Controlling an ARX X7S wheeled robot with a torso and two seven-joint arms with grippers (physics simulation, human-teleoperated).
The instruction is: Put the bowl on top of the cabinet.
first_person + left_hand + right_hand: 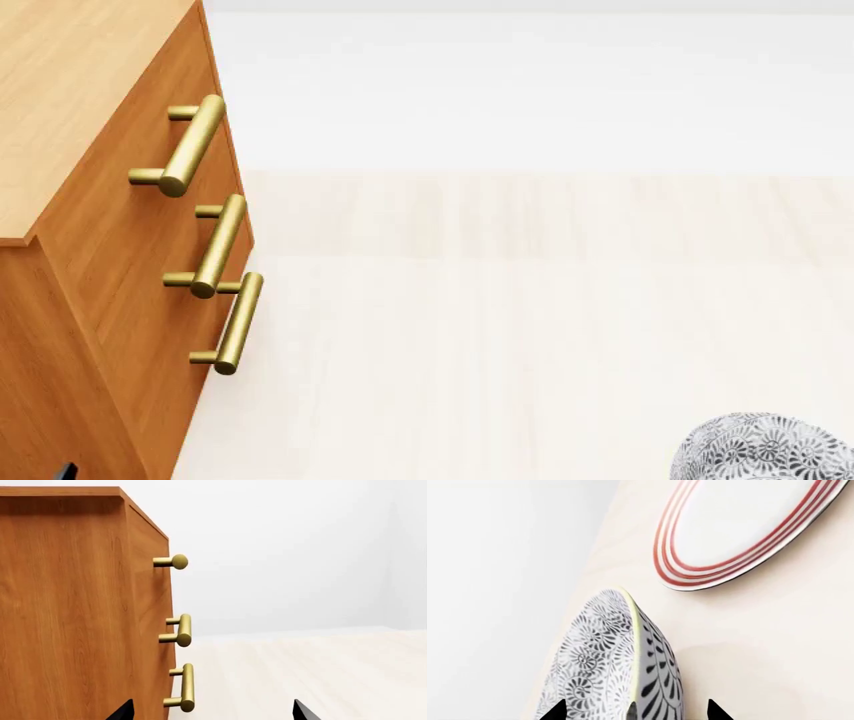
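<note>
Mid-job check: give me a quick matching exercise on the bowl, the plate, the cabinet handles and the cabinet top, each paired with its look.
Things:
1. bowl
2. plate
3. cabinet handles
4. cabinet top

Looks:
A. brass bars
B. white with red rings
C. light wood, nothing on the part in view
D. dark grey floral pattern, pale rim

Pairs: 1-D, 2-B, 3-A, 4-C

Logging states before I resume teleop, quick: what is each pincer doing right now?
Left pincer: open, holding nothing, beside the cabinet.
Right pincer: tips straddle the bowl rim; whether it grips cannot be told.
</note>
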